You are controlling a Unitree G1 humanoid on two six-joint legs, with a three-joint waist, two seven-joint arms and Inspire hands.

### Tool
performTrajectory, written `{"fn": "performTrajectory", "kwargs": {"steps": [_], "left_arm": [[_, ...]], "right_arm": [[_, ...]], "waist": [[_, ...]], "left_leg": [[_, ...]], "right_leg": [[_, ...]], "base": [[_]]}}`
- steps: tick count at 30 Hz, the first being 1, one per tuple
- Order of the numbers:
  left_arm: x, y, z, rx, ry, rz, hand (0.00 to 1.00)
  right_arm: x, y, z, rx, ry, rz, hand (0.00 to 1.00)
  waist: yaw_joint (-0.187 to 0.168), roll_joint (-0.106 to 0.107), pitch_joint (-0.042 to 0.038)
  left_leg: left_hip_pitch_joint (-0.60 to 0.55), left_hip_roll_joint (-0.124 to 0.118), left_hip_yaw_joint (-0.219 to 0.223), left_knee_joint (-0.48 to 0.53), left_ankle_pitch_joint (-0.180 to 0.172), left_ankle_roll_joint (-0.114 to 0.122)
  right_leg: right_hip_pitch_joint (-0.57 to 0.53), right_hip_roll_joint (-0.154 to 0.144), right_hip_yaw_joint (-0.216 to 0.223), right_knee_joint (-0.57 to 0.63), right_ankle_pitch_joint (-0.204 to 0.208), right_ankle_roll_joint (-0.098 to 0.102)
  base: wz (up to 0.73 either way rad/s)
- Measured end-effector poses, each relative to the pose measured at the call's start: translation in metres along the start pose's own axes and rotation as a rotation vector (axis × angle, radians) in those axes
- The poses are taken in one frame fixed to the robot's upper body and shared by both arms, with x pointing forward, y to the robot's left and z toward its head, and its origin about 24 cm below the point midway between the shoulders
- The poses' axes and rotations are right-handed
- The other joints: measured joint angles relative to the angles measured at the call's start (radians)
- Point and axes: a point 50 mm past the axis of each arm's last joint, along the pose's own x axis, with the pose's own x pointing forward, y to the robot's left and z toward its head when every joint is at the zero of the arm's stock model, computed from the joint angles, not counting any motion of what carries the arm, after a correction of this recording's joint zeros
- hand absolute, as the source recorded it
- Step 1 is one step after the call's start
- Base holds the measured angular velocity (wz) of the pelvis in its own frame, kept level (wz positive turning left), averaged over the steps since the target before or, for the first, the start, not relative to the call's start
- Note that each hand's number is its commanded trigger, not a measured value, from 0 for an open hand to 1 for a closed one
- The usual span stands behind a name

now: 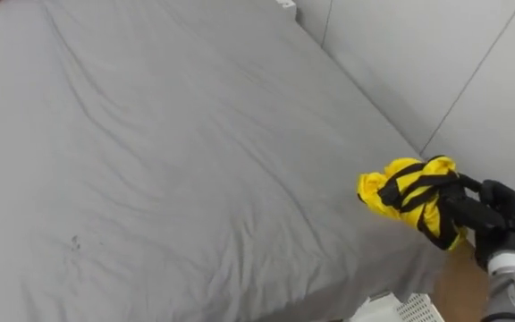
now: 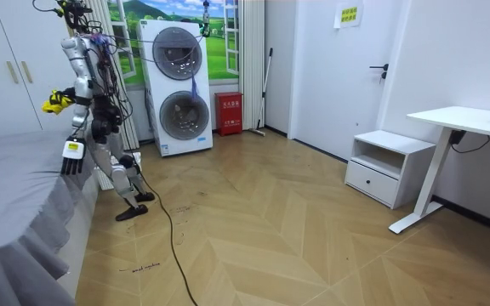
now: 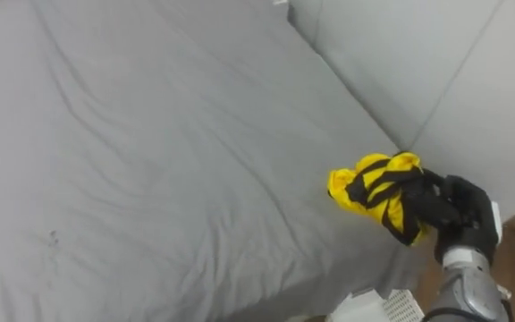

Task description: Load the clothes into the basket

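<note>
Carry step: right hand point(image 1: 494, 219) clamped on yellow garment point(image 1: 409, 197), held over the bed point(image 1: 168, 161) corner. Left hand point(image 2: 72, 161) hangs slack-fingered. Next, probably: swing to the white basket point(image 1: 416, 309) below and release.

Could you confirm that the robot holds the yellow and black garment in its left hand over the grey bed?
Not quite: its right hand holds the yellow and black garment over the grey bed, as the left eye view shows, the arm entering from the lower right.
</note>
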Motion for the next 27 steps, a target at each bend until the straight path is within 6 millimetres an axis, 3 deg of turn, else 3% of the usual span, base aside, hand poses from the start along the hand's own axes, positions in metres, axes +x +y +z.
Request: {"fn": "performTrajectory", "kwargs": {"steps": [3, 8, 11, 12, 16, 22, 27], "left_arm": [[0.000, 0.001, -0.001, 0.001, 0.004, 0.001, 0.00], [0.002, -0.002, 0.006, 0.000, 0.003, -0.012, 0.00], [0.002, -0.006, 0.007, -0.004, 0.002, -0.033, 0.00], [0.002, -0.008, 0.007, -0.010, 0.002, -0.039, 0.00], [0.004, -0.015, 0.013, 0.019, 0.001, -0.059, 0.00], [0.008, -0.026, 0.036, 0.017, -0.050, -0.093, 0.00], [0.009, -0.027, 0.043, 0.018, -0.069, -0.096, 0.00]], "right_arm": [[-0.005, -0.011, -0.006, -0.008, 0.023, -0.035, 1.00], [-0.004, -0.026, -0.024, 0.015, 0.110, -0.117, 1.00], [-0.001, -0.032, -0.033, 0.018, 0.160, -0.153, 1.00], [0.002, -0.033, -0.032, 0.021, 0.160, -0.167, 1.00], [0.021, -0.030, -0.015, 0.032, 0.125, -0.200, 1.00], [0.038, -0.016, -0.011, 0.143, 0.141, -0.203, 1.00], [0.046, -0.007, -0.010, 0.215, 0.170, -0.240, 1.00]], "waist": [[-0.017, 0.007, 0.0074], [-0.038, 0.019, 0.0001], [-0.055, 0.039, -0.0034], [-0.063, 0.053, -0.0087], [-0.076, 0.100, 0.0037], [-0.057, 0.135, 0.0086], [-0.045, 0.144, 0.0097]], "left_leg": [[-0.004, 0.013, 0.005, 0.004, -0.017, -0.007], [-0.054, 0.015, 0.012, 0.007, -0.019, -0.004], [-0.106, 0.017, 0.029, 0.021, -0.019, -0.002], [-0.134, 0.016, 0.035, 0.024, -0.016, 0.003], [-0.230, 0.014, 0.059, 0.042, -0.008, 0.015], [-0.347, 0.012, 0.084, 0.048, 0.016, 0.027], [-0.418, 0.010, 0.085, 0.051, 0.035, 0.030]], "right_leg": [[-0.011, 0.005, 0.006, 0.001, 0.000, -0.003], [-0.074, 0.017, 0.030, 0.011, 0.001, -0.005], [-0.144, 0.016, 0.048, 0.044, 0.002, -0.004], [-0.178, 0.015, 0.057, 0.060, 0.005, -0.001], [-0.298, 0.010, 0.074, 0.113, 0.008, 0.002], [-0.458, 0.001, 0.090, 0.187, 0.009, 0.001], [-0.536, -0.003, 0.084, 0.197, 0.011, -0.003]], "base": [[-0.14], [-0.07], [-0.24], [-0.29], [-0.24], [-0.13], [0.04]]}}
